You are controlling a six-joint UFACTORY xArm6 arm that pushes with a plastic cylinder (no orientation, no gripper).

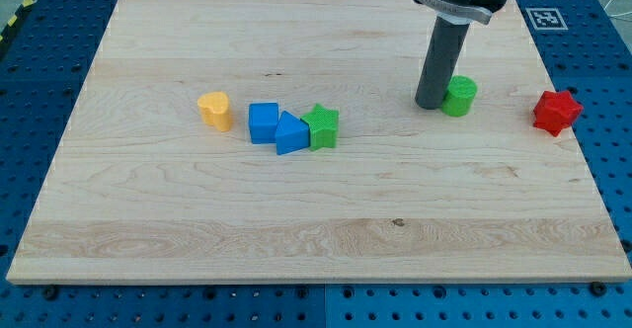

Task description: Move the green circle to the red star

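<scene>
The green circle (460, 96) stands on the wooden board at the view's upper right. My tip (430, 104) rests on the board right against the circle's left side, touching or nearly touching it. The red star (557, 112) sits near the board's right edge, to the right of the green circle and slightly lower, with a gap of bare board between them.
A yellow block (215, 111), a blue cube (264, 123), a blue triangle-like block (291, 133) and a green star (321, 126) form a row at the view's centre left. The board's right edge (583, 160) lies just beyond the red star.
</scene>
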